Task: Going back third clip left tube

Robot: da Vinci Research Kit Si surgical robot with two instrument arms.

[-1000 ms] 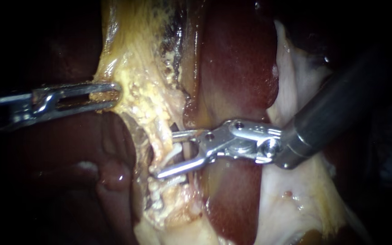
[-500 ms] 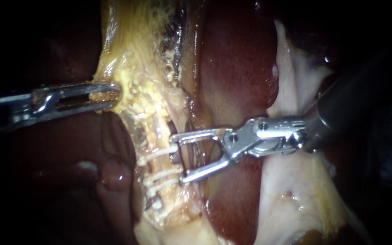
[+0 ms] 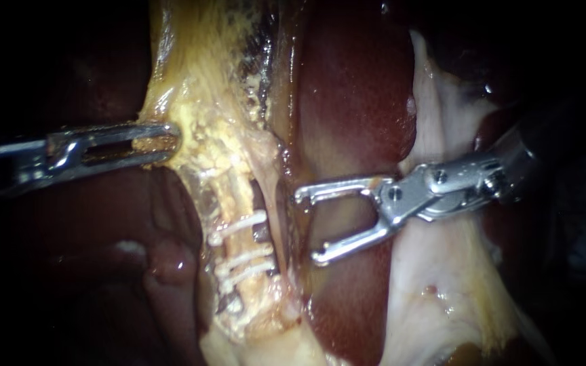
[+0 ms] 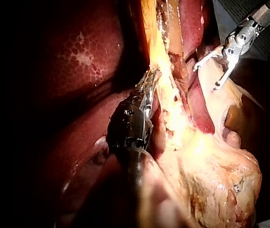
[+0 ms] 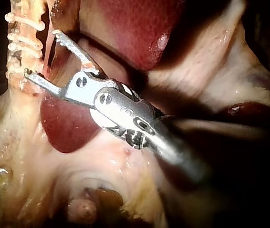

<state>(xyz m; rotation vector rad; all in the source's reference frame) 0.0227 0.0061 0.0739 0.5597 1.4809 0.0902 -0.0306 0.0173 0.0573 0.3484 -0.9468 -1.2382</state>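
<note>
Three clips [image 3: 240, 224] sit across the tube [image 3: 230, 196], one under the other, just beside our right instrument [image 3: 310, 227]. Its jaws stand wide open with nothing between them. They are near the clips but apart from them, over the liver [image 3: 354, 102]. Our left instrument [image 3: 169, 139] has its jaws closed on the yellow tissue [image 3: 198, 108] above the clips.

We judge the tube to be soft, thin and wet, so it may slip or tear if it is pulled. The clips are small and stiff, and a knock from a jaw could loosen them. If a hold is needed, the yellow tissue beside the tube is the safer place, not the tube itself and not the clipped part.

The back of the tube is hidden, so we cannot tell if each clip closes fully around it. The two lower clips seem to touch at their ends, but this is hard to make out. Both shafts go into the dark, and the left one is cut by the edge.
</note>
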